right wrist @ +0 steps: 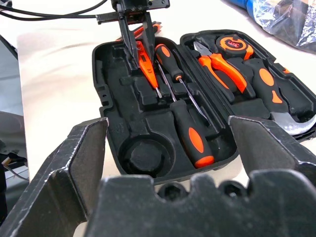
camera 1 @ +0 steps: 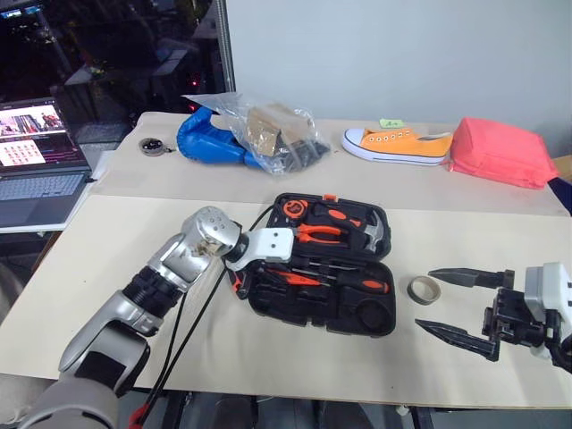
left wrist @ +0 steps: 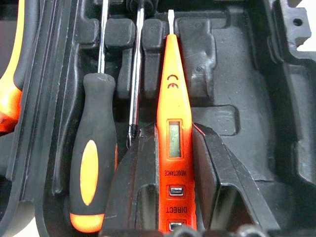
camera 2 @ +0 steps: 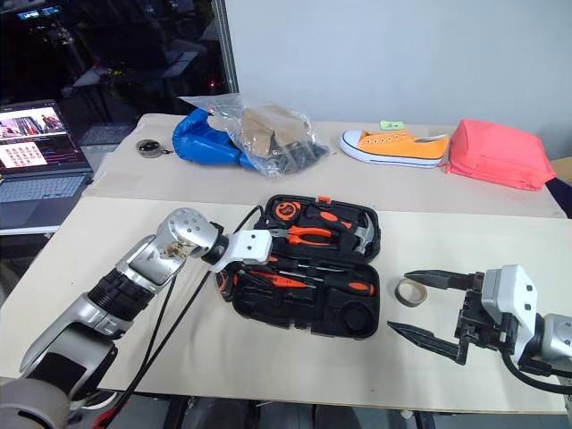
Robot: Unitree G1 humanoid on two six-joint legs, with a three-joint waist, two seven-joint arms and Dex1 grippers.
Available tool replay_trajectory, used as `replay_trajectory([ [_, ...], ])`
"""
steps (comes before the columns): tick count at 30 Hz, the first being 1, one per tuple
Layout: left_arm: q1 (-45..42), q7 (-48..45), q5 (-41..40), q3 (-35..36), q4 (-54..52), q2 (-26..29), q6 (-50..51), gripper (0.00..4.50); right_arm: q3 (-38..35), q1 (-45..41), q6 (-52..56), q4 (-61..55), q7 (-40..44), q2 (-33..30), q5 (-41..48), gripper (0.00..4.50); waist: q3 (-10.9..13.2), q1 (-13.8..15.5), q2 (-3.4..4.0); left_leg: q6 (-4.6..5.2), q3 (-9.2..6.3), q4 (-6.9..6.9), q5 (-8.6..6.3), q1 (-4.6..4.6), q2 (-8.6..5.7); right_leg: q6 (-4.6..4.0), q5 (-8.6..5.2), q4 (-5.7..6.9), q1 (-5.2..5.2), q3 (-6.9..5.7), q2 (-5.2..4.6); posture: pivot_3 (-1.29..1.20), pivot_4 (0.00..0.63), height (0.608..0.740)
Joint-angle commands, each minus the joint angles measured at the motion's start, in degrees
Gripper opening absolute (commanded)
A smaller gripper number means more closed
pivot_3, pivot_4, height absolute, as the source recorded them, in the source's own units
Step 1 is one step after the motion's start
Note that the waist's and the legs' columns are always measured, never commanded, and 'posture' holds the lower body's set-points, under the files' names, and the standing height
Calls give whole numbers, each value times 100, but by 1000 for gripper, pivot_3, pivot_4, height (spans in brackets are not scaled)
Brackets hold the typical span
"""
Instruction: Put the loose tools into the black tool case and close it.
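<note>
Step in hand, by judgement: seating slim orange screwdriver (left wrist: 172, 113) in its recess in open black case (camera 1: 375, 317); L gripper (right wrist: 133, 54) clenched on its handle, tip lying along the moulded slot, beside 2 big screwdrivers (right wrist: 190, 131) already bedded in near half. Pliers (camera 1: 317, 234) and hammer (camera 1: 374, 234) in far half; round recess (right wrist: 144, 157) in near half still bare. Tape roll (camera 1: 424, 289) loose on table (camera 1: 134, 241), just right of case, between case and R gripper (camera 1: 460, 308).

Next move, likely: press screwdriver flat into slot, let go, back L arm out; then tape roll into round recess, lid shut. Calls for keeping shaft lined up with slot, not riding over neighbour's shaft.

Pose: L arm reaching from near-left across to case's left end, wrist angled down and rightward into near half. R arm low at right edge, fingers spread wide, empty, pointing left toward tape roll, apart from it.

Knife: not made out.
</note>
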Motion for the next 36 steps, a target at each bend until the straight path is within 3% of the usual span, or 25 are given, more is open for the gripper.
replay_trajectory([
  [1,-98,-115,54,-23,-30,-37,28,792,-169,-37,28,-139,-24,-75,73,4500,0,-1,0,0,0,0,0,0,0,-1,1,0,0,0,0,0,150,740],
  [2,-87,-117,64,-13,-29,-42,15,792,-170,-32,32,-148,-28,-74,72,4500,0,-2,0,0,0,0,0,0,0,-3,1,0,0,0,1,0,150,740],
  [8,36,26,-140,445,-331,60,74,2845,-206,14,47,-186,-25,-68,91,4500,0,2,1,0,-1,4,0,0,0,-2,2,3,0,0,0,0,150,740],
  [13,537,335,-914,1388,-1254,196,791,2845,-186,-20,22,-118,-6,-75,71,4500,-2,-29,11,0,-3,7,0,1,4,-4,2,7,0,1,1,0,150,740],
  [16,1036,813,-1368,1972,-1636,65,1351,2149,-103,-87,12,-95,-38,-57,48,4500,-4,-12,13,0,-5,10,0,1,4,-6,4,10,1,-1,1,0,150,740],
  [21,2079,1875,-1504,2322,-1983,-589,1070,133,6,-212,41,-70,-84,-44,48,4500,-8,6,20,0,-8,17,0,6,5,-8,6,13,10,-1,-3,0,150,740],
  [27,2573,2444,-1051,1901,-1583,-881,359,22,-2,-272,89,-62,-115,-48,59,4500,-8,23,21,-1,-13,23,0,6,1,-17,15,14,12,-4,-3,0,150,740],
  [36,2770,2902,-204,1323,-27,-967,-1205,22,-168,-217,172,-131,-102,-89,85,4500,-36,-3,45,-1,-7,23,0,36,0,-15,15,11,45,4,-3,0,150,740],
])
